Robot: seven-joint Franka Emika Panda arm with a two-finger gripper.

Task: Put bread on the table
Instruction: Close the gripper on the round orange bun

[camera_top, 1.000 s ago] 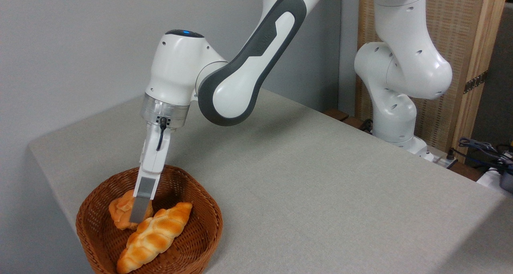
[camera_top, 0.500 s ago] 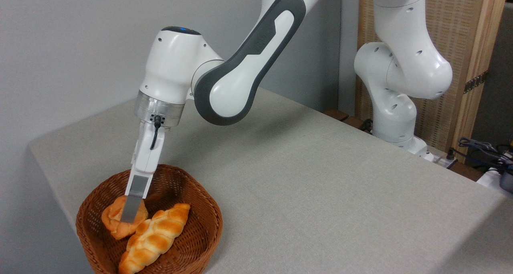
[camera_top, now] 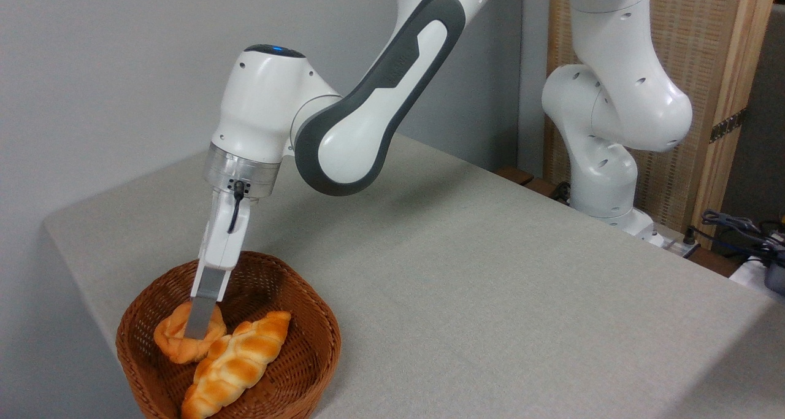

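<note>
Reaching down into the wicker basket (camera_top: 306,351), the claw (camera_top: 197,330) has one flat grey finger lying across the face of the bread (camera_top: 173,340); the other finger is hidden behind the roll, so I cannot tell for certain whether the claw is clamped on it or only straddling it. The bread sits at the fingertips, inside the basket, with its lower right edge touching the braided loaf (camera_top: 236,361), which lies just below and to the right of the claw. The table (camera_top: 490,296) stretches away to the claw's right, bare of bread.

The risk, as I judge it, lies in the lift. A shallow pinch on a rounded, soft roll could let it slip back into the basket, and the touching loaf could be dragged up or tip against the rim.

Compared with a second ago, the claw and bread have shifted left within the basket; over the last half second the change is slight.
</note>
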